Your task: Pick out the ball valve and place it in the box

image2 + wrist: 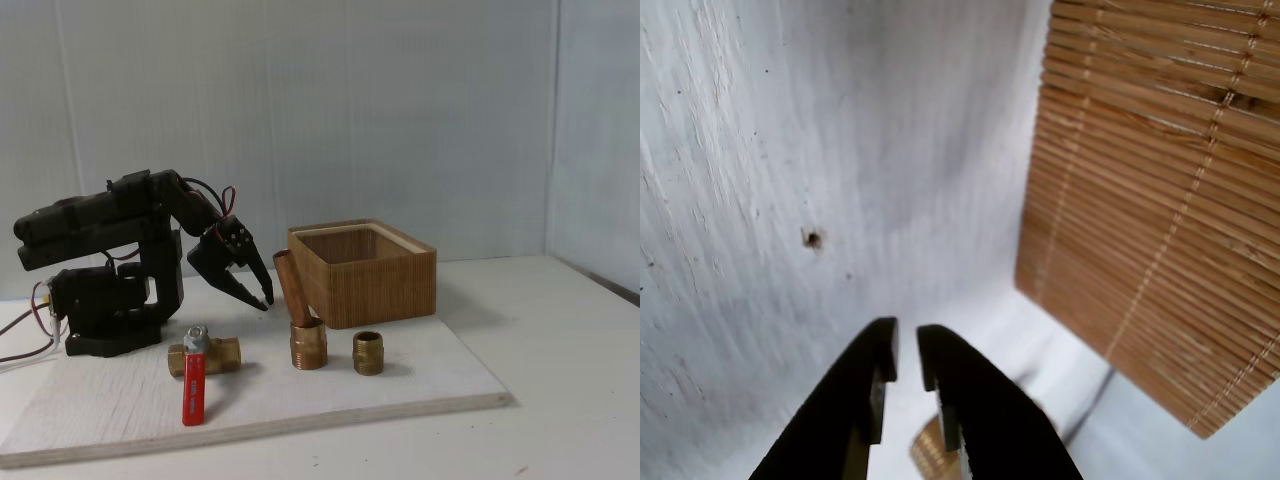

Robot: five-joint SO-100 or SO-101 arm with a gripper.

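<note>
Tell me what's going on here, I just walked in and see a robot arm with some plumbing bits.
A small black robot arm sits folded at the back of a white board, its hand hanging in the air, nearly closed and holding nothing. The ball valve with the red lever lies untouched on the board in front of the arm. Beside it stand a brass fitting with a copper pipe and a short threaded nipple. The ribbed wooden box waits behind them; nothing can be seen in it from here.

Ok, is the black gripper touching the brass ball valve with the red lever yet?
Apart. The fixed view shows the gripper hanging in the air above the board, with the ball valve lying lower and to its left.
</note>
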